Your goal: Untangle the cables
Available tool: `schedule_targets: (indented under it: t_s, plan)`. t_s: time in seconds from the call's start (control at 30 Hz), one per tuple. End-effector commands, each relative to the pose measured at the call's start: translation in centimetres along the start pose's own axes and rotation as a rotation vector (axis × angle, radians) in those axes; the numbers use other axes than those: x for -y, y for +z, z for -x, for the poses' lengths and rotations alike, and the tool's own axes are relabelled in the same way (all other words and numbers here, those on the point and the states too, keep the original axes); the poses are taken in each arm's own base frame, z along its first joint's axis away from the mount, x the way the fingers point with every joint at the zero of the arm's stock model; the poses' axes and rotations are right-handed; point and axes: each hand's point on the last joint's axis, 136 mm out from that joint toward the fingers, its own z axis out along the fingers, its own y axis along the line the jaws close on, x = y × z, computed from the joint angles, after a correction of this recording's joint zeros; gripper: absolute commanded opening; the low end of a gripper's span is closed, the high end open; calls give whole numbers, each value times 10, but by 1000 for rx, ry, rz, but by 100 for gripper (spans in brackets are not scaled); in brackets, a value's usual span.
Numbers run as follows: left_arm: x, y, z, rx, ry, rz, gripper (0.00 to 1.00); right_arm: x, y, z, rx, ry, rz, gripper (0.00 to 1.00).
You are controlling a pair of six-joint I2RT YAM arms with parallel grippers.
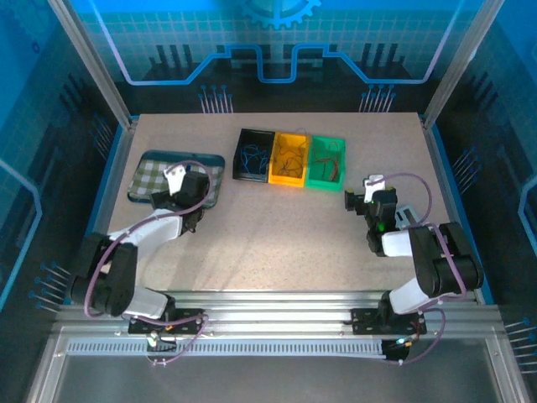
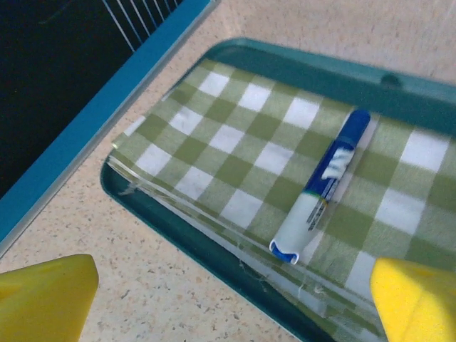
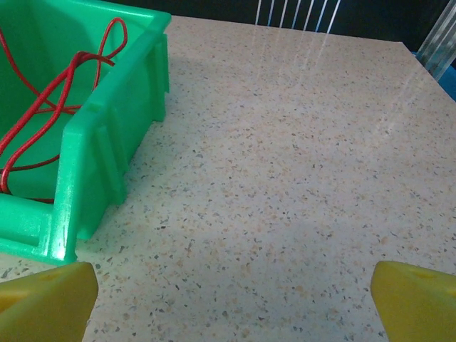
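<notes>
I see the cables apart in three bins side by side at the far middle of the table: the blue cable in the black bin, the dark cable in the yellow bin and the red cable in the green bin. My right gripper hangs near the green bin, its jaws spread wide and holding nothing. My left gripper, equally wide and empty, hovers over a teal tray with a checked cloth and a blue-capped marker.

The top external camera looks steeply down from high behind the near edge over the whole table, sharing with the close, low left wrist camera the teal tray and with the right wrist camera the green bin.
</notes>
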Motion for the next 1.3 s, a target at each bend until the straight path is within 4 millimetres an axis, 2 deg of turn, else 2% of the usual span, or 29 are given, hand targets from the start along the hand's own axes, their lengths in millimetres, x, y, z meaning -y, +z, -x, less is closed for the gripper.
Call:
schedule_targets:
  t_s: [0.0, 0.1, 0.17, 0.37, 0.4, 0.47, 0.5, 0.57, 0.6, 0.63, 0.67, 1.27]
  plan:
    - [6, 11, 12, 84, -21, 8, 99, -2, 2, 19, 71, 11, -14, 100]
    - [26, 15, 19, 126, 3, -100, 99, -2, 2, 20, 74, 8, -16, 100]
    - [30, 16, 21, 126, 24, -117, 99, -3, 1, 20, 75, 7, -15, 100]
    - [40, -14, 26, 325, 45, -344, 100, -2, 2, 20, 74, 6, -15, 100]
    - [41, -14, 25, 349, 42, -373, 99, -2, 1, 20, 74, 7, -15, 100]
    - [37, 0, 21, 381, -2, -398, 99, -2, 1, 20, 74, 7, -16, 100]
    - [36, 8, 12, 268, -24, -436, 99, -2, 2, 20, 73, 9, -16, 100]
    - [35, 19, 18, 255, -65, -487, 99, -2, 2, 20, 73, 9, -16, 100]
    - [41, 16, 8, 235, -48, -528, 99, -2, 2, 20, 74, 9, -15, 100]
    - [43, 15, 12, 296, -43, -537, 99, -2, 2, 20, 72, 12, -13, 100]
    - [42, 17, 6, 268, -44, -524, 99, -1, 2, 20, 71, 13, -12, 100]
    - [41, 17, 8, 268, -51, -520, 99, -1, 3, 20, 68, 22, -3, 100]
